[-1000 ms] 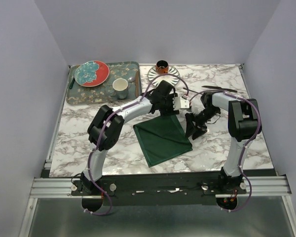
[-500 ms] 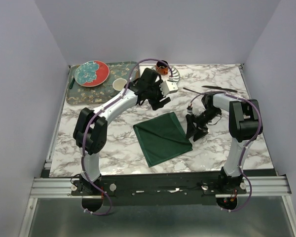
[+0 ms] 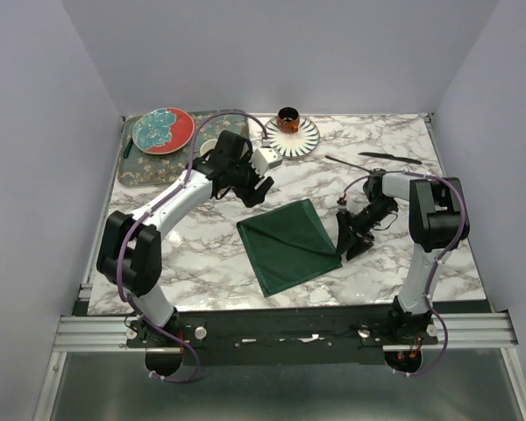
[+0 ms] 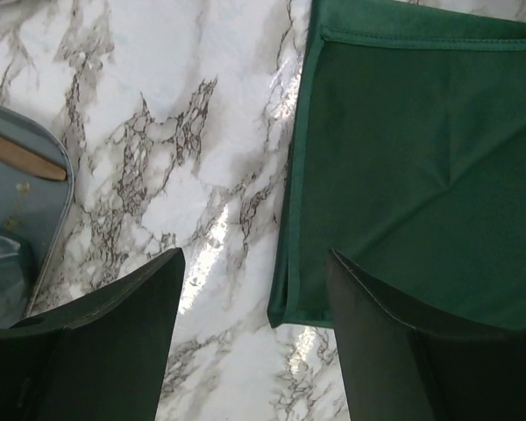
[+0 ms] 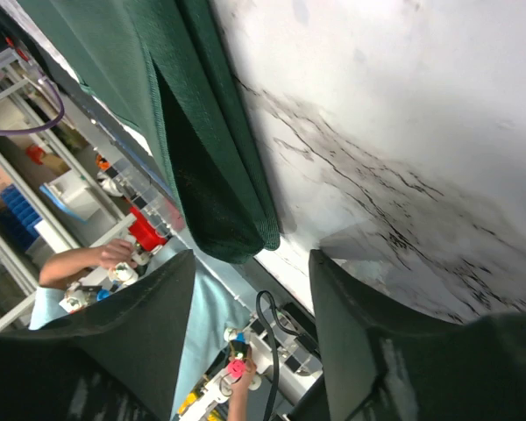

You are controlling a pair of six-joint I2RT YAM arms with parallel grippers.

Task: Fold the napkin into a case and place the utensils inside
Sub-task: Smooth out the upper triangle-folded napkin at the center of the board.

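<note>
Dark green shiny cloth napkin [image 3: 289, 246] lies folded mid white marble table [image 3: 202, 254]; right gripper [image 5: 250, 254], spread at its corner, may pinch one layer and skew the fold; left gripper [image 4: 254, 259] hovers spread nearby.

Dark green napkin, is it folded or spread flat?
Folded: the dark green shiny cloth napkin lies doubled, layered edges showing at its corner.
</note>
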